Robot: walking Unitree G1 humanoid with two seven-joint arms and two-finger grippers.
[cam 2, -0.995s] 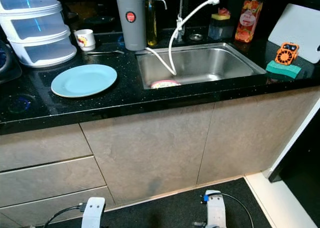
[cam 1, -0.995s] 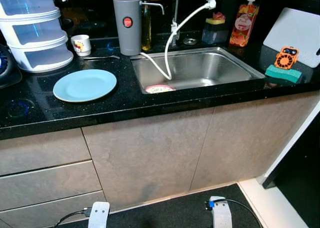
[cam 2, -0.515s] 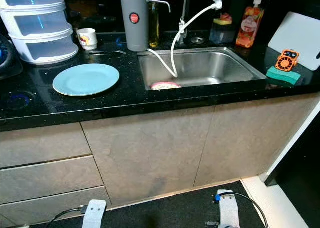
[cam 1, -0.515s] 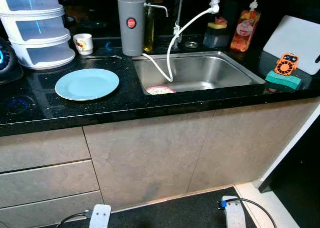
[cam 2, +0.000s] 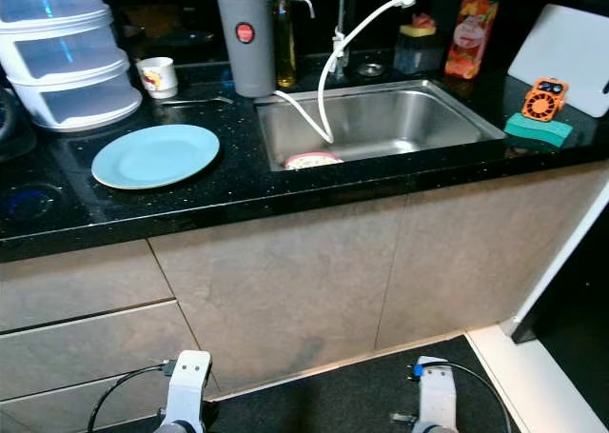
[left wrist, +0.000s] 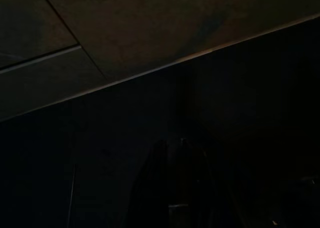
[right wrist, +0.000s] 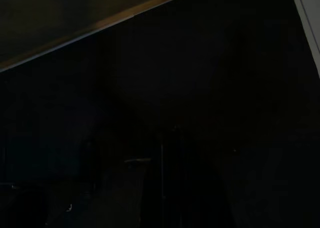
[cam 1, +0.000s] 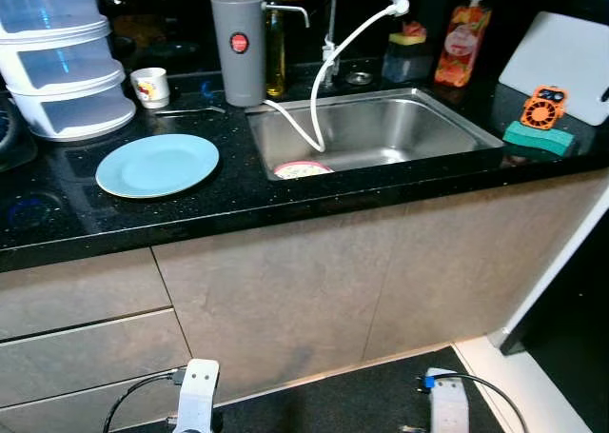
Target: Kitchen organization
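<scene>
A light blue plate [cam 1: 157, 165] lies on the black counter [cam 1: 228, 200] left of the steel sink [cam 1: 400, 128]. A pink-rimmed bowl [cam 1: 303, 169] sits in the sink's near left corner. A white mug [cam 1: 150, 87] stands behind the plate, beside a grey canister [cam 1: 238, 50]. Both arms hang idle low in front of the cabinet, with the left wrist [cam 1: 198, 395] and right wrist [cam 1: 447, 414] near the floor. The left gripper [left wrist: 175, 193] and right gripper [right wrist: 165, 183] are dim shapes in the dark wrist views.
Stacked clear containers [cam 1: 62, 71] stand at the back left. A white hose [cam 1: 328, 71] runs from the tap into the sink. A soap bottle [cam 1: 455, 43], a white cutting board [cam 1: 561, 67] and an orange fan [cam 1: 544, 107] on a green sponge [cam 1: 538, 138] are at the right. Beige cabinet fronts [cam 1: 285, 290] lie below.
The whole picture has shifted slightly, so the camera moved. Nothing on the counter has moved. Both wrists still hang low.
</scene>
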